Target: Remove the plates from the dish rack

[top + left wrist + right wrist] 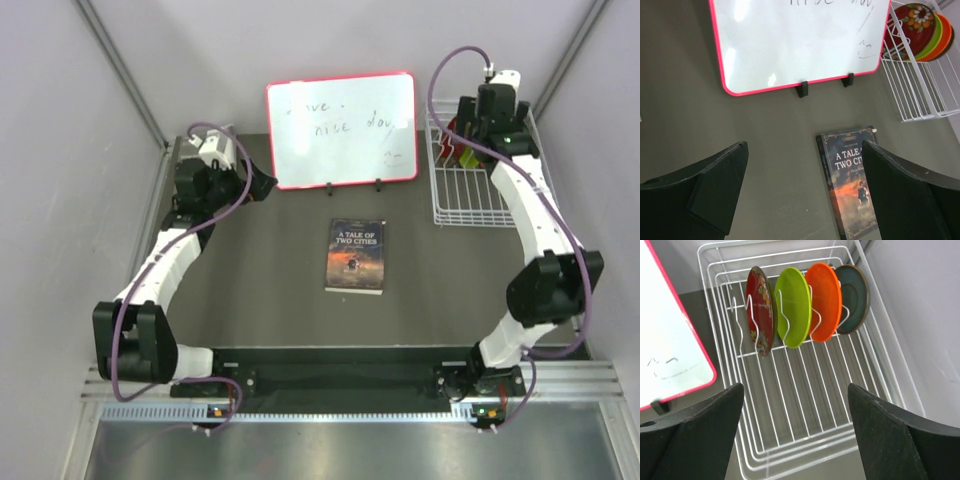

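Observation:
The white wire dish rack point(470, 200) stands at the back right. Four plates stand upright in its far tines, left to right in the right wrist view: dark red patterned point(761, 310), lime green point(794, 306), orange point(824, 300), teal blue point(853, 297). My right gripper point(795, 390) is open and empty above the rack's bare near half point(805, 452), short of the plates; from above it point(468, 130) partly hides them. My left gripper point(804, 145) is open and empty above the table at the back left point(262, 183). Its view shows the rack point(920, 95) and the red plate point(912, 22).
A red-framed whiteboard point(340, 130) stands on feet at the back middle, just left of the rack. A book point(356, 255) lies flat mid-table, also in the left wrist view point(850, 185). Grey walls close in the sides and back.

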`<state>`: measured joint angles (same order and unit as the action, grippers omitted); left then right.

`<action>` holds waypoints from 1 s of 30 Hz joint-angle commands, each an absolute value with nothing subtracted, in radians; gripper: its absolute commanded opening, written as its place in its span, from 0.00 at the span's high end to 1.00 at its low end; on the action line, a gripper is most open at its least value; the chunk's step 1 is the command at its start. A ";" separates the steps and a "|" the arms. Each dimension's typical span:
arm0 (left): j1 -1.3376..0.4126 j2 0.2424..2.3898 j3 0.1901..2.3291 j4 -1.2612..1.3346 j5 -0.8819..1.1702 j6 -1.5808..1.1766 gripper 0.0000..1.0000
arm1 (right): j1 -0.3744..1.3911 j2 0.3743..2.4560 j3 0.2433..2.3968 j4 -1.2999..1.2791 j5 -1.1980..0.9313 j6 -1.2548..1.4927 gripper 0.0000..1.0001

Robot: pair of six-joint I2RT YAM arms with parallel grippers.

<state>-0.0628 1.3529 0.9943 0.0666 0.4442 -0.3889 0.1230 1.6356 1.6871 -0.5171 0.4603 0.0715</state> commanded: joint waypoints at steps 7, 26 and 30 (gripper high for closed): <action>-0.067 1.332 0.947 0.129 0.400 -0.364 0.01 | 0.015 1.989 1.991 -0.511 0.264 0.097 0.34; -0.067 1.368 0.939 0.152 0.433 -0.357 0.01 | 0.008 2.259 2.186 -0.466 0.216 0.054 0.40; -0.067 1.371 0.940 0.147 0.436 -0.353 0.01 | 0.009 2.293 2.201 -0.460 0.212 0.052 0.42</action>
